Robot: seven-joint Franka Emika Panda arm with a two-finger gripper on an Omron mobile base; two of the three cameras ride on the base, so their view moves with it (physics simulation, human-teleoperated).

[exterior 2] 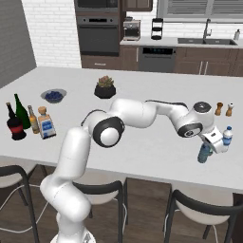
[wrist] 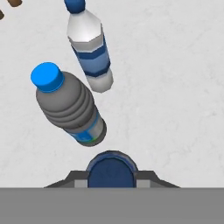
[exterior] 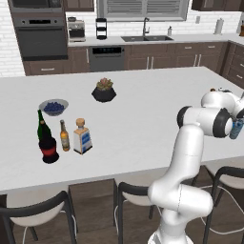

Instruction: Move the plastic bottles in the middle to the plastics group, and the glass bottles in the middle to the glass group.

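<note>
The tool (exterior 2: 214, 144) is clamped on the small water bottle (wrist: 110, 169), just beside the plastics pair (wrist: 74, 109) on the table (exterior 2: 142, 152). It looks light, thin-walled and slick, so a mid-body grip with gentle pressure seems safest.

White brick wall (exterior: 9, 47), dark cabinets (exterior: 157, 57), built-in oven (exterior: 40, 38), possibly wooden floor (exterior 2: 142, 209)

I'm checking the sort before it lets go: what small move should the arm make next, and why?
Probably open the jaws and lift away. The gripper holds the small water bottle right beside the two plastic bottles at the counter's right end, and it looks low to the counter. The square bottle and dark round bottle already stand by the green wine bottle.
</note>
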